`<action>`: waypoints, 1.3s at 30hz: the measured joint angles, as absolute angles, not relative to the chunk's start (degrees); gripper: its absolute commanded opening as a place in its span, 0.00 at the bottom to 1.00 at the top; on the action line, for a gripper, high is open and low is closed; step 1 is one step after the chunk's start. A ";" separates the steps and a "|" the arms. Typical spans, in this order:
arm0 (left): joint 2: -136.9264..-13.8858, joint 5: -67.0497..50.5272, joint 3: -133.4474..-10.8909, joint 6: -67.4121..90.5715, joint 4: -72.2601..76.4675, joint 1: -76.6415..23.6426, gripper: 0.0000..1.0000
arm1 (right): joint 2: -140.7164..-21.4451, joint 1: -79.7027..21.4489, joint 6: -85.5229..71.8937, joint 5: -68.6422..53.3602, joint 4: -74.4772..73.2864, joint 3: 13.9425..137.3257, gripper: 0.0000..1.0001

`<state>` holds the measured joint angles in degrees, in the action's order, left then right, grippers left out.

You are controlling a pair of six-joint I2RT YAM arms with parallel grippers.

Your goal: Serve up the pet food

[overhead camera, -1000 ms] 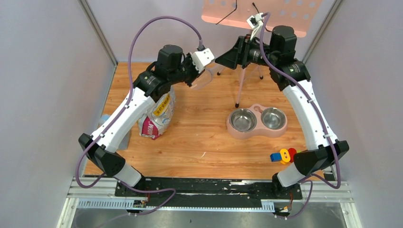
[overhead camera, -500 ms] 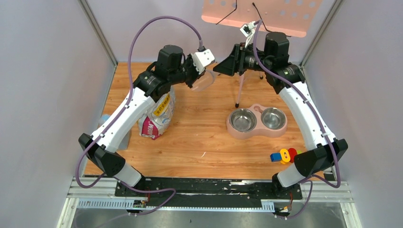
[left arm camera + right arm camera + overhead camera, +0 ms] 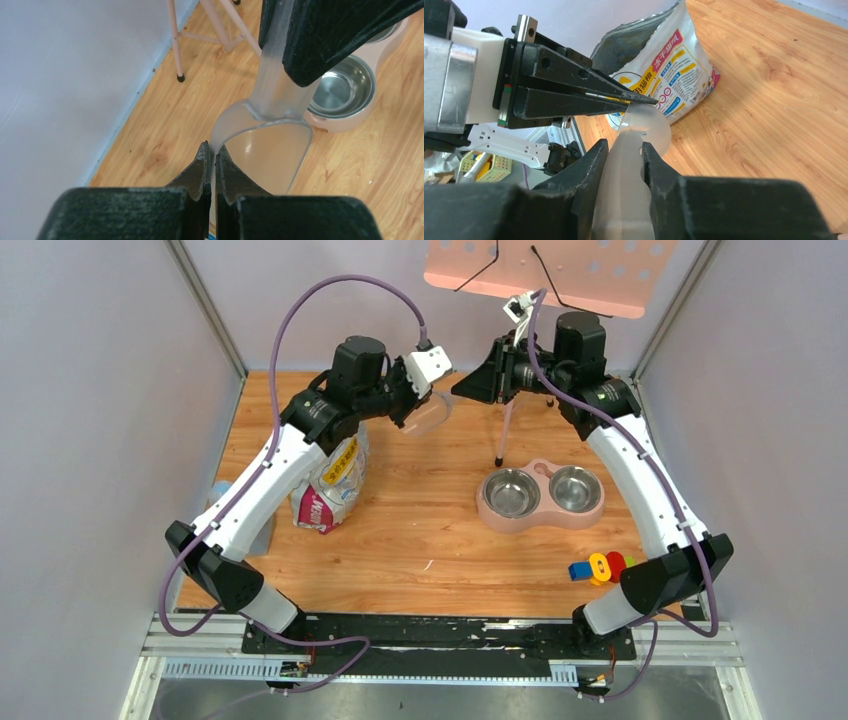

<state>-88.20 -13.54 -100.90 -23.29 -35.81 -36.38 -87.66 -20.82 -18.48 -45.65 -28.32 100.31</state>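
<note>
A clear plastic scoop hangs in mid-air at the back of the table, and its bowl is empty. My left gripper is shut on the rim of the scoop's bowl. My right gripper is shut on the scoop's handle, with a finger against each side. The two grippers face each other, left and right. No pet food shows. The printed bag stands under my left arm with its top open.
A pink double bowl stand with two steel bowls sits right of centre; it also shows in the left wrist view. A pink tripod stand stands behind it. A colourful toy lies by my right arm.
My right gripper has moved down to the scoop's handle and now grips it. My left gripper has kept its hold on the scoop's rim and dipped slightly.
</note>
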 measured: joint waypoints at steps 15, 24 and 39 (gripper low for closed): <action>-89.69 -2.46 -110.30 -22.50 -44.86 -35.57 0.83 | -87.11 -21.37 -12.82 -43.03 -30.96 101.25 0.00; -90.41 12.05 -121.43 -15.22 -59.61 -20.93 0.83 | -91.44 -23.24 -10.70 -40.82 -30.63 112.75 0.00; -94.96 13.87 -115.81 -12.27 -73.06 -12.64 0.33 | -102.24 -31.90 -8.62 -39.90 -29.61 121.69 0.00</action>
<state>-94.96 13.87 -115.81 -12.27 -73.06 -12.64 -102.24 -31.90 -8.62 -39.90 -29.61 121.69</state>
